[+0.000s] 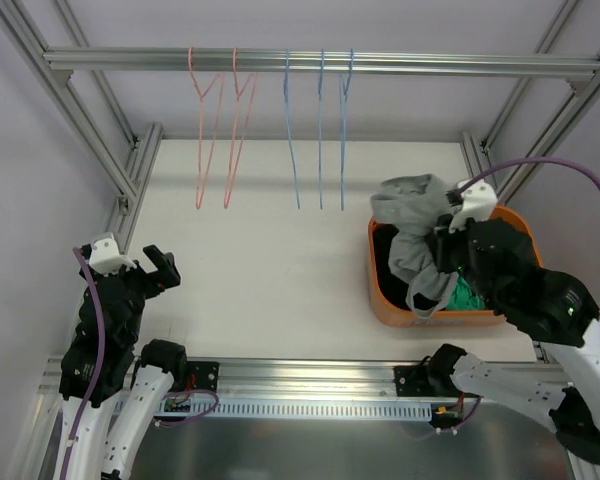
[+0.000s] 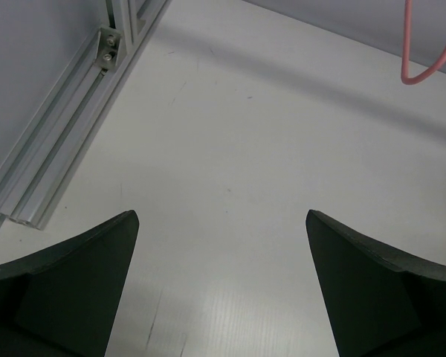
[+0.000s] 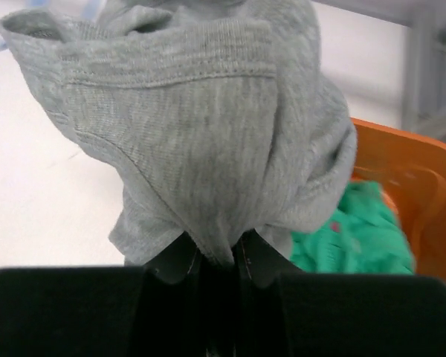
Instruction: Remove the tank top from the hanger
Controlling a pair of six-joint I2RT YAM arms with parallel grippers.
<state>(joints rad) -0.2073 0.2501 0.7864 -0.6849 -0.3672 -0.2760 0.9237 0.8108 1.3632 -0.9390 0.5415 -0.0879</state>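
A grey tank top (image 1: 416,225) hangs bunched over the orange basket (image 1: 385,305) at the right. My right gripper (image 1: 450,225) is shut on it; in the right wrist view the grey fabric (image 3: 201,126) is pinched between the black fingers (image 3: 175,260) and fills most of the frame. Several bare hangers, pink ones (image 1: 212,120) and blue ones (image 1: 320,125), hang from the rail at the back. My left gripper (image 1: 160,270) is open at the left, with only bare table between its fingers (image 2: 74,282).
The orange basket (image 3: 401,178) holds a green garment (image 3: 349,238). An aluminium frame rail (image 1: 320,65) crosses the back, and frame posts (image 2: 67,141) run along the left side. The bottom loop of a pink hanger (image 2: 424,71) shows in the left wrist view.
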